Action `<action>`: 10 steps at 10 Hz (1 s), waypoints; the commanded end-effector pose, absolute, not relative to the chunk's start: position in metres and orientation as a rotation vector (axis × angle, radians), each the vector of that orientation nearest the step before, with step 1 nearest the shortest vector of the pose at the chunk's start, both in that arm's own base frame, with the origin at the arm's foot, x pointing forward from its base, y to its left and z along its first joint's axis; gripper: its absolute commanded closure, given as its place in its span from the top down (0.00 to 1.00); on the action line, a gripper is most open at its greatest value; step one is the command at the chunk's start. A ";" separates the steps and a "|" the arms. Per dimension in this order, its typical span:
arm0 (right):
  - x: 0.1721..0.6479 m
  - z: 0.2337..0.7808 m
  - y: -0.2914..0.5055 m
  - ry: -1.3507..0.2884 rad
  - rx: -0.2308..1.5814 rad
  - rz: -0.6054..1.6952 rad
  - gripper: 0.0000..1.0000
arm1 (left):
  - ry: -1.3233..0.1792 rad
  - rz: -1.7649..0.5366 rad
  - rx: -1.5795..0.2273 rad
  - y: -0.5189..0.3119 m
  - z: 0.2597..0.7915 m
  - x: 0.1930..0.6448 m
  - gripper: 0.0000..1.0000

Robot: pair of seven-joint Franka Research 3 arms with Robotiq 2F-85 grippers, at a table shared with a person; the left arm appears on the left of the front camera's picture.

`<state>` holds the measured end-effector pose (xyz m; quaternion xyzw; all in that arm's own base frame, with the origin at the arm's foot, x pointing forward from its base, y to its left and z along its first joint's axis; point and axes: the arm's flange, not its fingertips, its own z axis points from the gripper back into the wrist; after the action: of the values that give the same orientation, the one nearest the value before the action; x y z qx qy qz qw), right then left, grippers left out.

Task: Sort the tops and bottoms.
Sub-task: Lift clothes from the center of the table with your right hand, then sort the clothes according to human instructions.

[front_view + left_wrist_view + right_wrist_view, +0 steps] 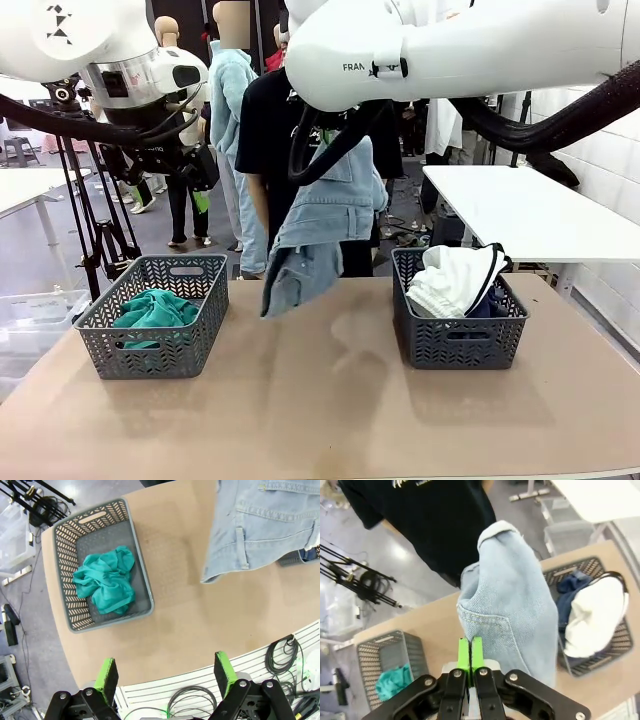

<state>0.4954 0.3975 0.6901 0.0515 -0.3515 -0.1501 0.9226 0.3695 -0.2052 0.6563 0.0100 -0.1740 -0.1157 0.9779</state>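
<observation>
Hanging: light blue denim shorts (322,225) pinched in right gripper (470,652), draped above table (320,400) between the baskets.
Left gripper (163,673): wide apart, holding nothing, above table edge.
Left basket (190,345): teal-green garment (152,310).
Right basket (455,345): white shorts (455,280), jeans (570,587).

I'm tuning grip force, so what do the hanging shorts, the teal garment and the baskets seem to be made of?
Light blue shorts: denim, going by the stitched seams and pocket. Teal garment: soft thin fabric that crumples loosely; fibre unclear. Baskets: probably rigid grey plastic with a molded lattice.
</observation>
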 end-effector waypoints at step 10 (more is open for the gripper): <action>0.498 0.690 0.397 -0.734 0.123 -0.305 0.00 | -0.346 -0.230 0.021 -0.203 0.658 0.370 1.00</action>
<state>0.4981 0.3973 0.6870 0.0511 -0.3507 -0.1501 0.9230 0.3695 -0.2052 0.6563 0.0100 -0.1740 -0.1157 0.9779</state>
